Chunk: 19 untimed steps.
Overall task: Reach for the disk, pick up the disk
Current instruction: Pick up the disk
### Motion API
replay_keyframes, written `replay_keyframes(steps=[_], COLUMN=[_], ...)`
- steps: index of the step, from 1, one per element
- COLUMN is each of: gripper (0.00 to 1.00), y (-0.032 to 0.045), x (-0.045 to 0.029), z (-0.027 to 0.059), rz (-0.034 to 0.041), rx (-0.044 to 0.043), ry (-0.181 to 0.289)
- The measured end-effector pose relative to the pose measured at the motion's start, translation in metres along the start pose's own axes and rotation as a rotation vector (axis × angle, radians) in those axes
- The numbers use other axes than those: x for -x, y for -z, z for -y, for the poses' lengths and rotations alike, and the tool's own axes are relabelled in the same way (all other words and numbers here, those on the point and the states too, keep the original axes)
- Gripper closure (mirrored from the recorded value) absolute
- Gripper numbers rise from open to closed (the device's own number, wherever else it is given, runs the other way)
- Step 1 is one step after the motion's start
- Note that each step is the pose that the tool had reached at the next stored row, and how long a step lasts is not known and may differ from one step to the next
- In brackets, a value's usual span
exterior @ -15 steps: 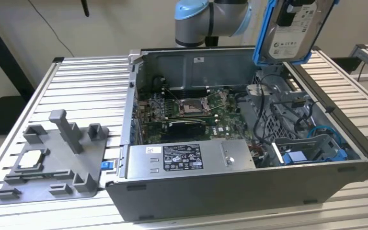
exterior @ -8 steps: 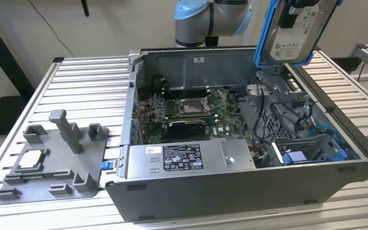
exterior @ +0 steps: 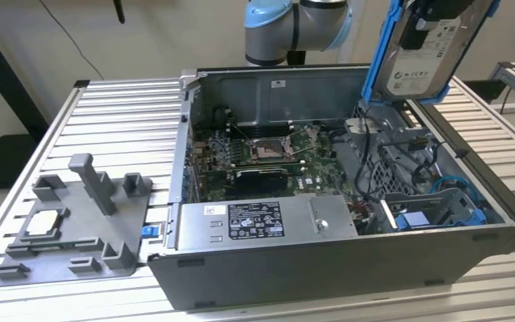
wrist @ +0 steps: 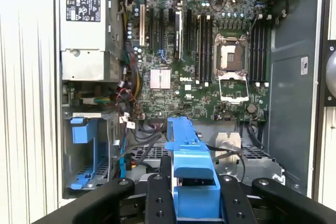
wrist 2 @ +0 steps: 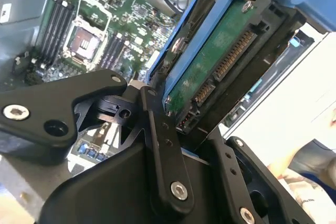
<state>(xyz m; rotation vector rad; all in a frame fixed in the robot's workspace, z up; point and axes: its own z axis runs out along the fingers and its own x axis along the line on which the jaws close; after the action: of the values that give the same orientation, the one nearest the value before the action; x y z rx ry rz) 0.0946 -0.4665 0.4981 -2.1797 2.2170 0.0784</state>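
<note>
disk point(exterior: 425, 50): aloft above the open computer case point(exterior: 347, 268), near its rim on the exterior view's right, label facing outward, clipped in its blue frame point(wrist: 190, 174)
pincer point(wrist: 191, 198): closed on the disk, black fingers point(wrist 2: 163, 145) pressed against the frame on either side, seen in both wrist views
weight: likely dense and heavy for its size, metal body
stiffness: rigid drive; plastic frame probably flexes a little under squeeze
surface: smooth metal and glossy label, likely slippery; frame edges offer better purchase
fragility: exposed green circuit board point(wrist 2: 220, 61) and connector row, best left untouched; shock-sensitive by judgement
hold: across the frame's long sides, near the connector end
surroundings: motherboard point(wrist: 210, 61) below; grey fixture point(exterior: 74, 225) on the slatted tabletop point(exterior: 123, 121)
</note>
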Motion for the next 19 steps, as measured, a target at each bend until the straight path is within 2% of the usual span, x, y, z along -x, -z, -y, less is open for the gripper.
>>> replay_keyframes(steps=[4,12,16,19], gripper=[1.00,1.00,1.00,1.00], y=[0.0006,-0.0004,-0.0017,-0.0022], x=[-0.0120,-0.0294,-0.0380,-0.0444], z=[0.0002,0.0007,0.0015,0.0024], rz=[0.0002,-0.0007,-0.0074,-0.0186], rx=[0.0001,0.0013,0.0045,0.0059], ry=[0.000,0.000,0.000,-0.001])
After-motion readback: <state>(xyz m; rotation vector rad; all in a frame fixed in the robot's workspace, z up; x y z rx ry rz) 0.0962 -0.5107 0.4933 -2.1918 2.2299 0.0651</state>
